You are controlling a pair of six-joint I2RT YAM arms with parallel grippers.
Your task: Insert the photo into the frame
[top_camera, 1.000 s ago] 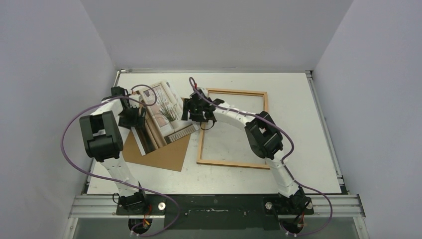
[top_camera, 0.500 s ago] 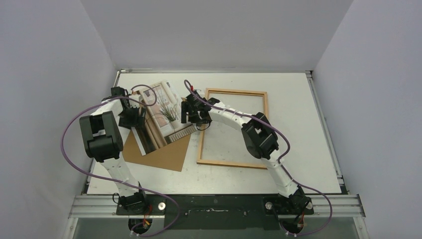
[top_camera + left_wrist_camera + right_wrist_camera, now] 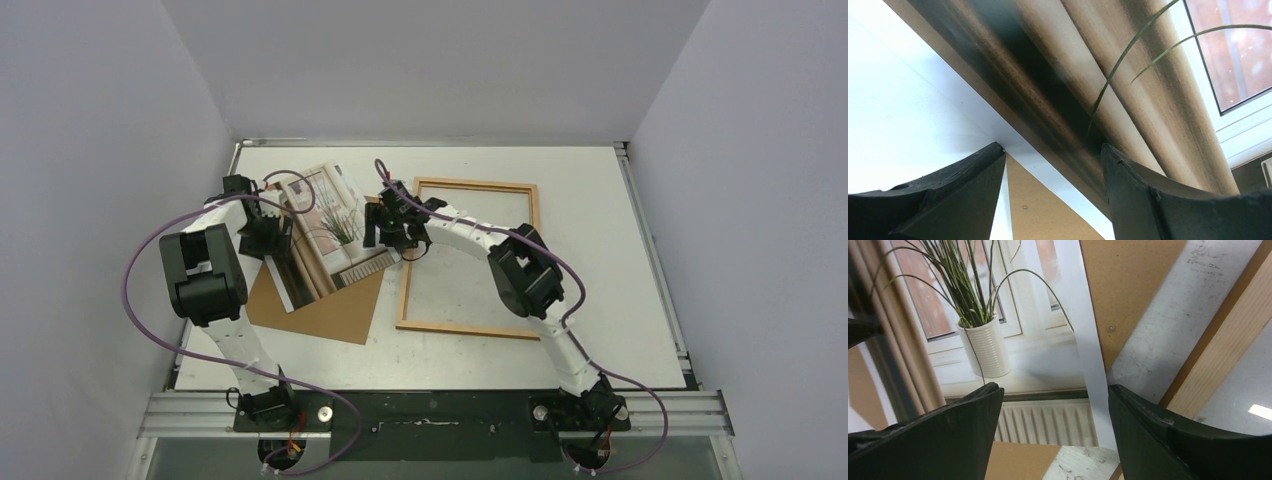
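Beside one frame (image 3: pixel 468 329), one photo (image 3: pixel 322 205); left pincer (image 3: pixel 1052 150), right pincer (image 3: pixel 1054 390) both agape, empty.

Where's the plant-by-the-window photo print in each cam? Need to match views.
Top external: the rectangular paper photo print lies tilted, left of centre.
Left wrist: the print fills the upper right, showing beige and brown bands and thin grass blades.
Right wrist: the print fills the left half, showing the white pot.
Shared landmark: the plain brown fibreboard backing sheet showing past the print's edge.
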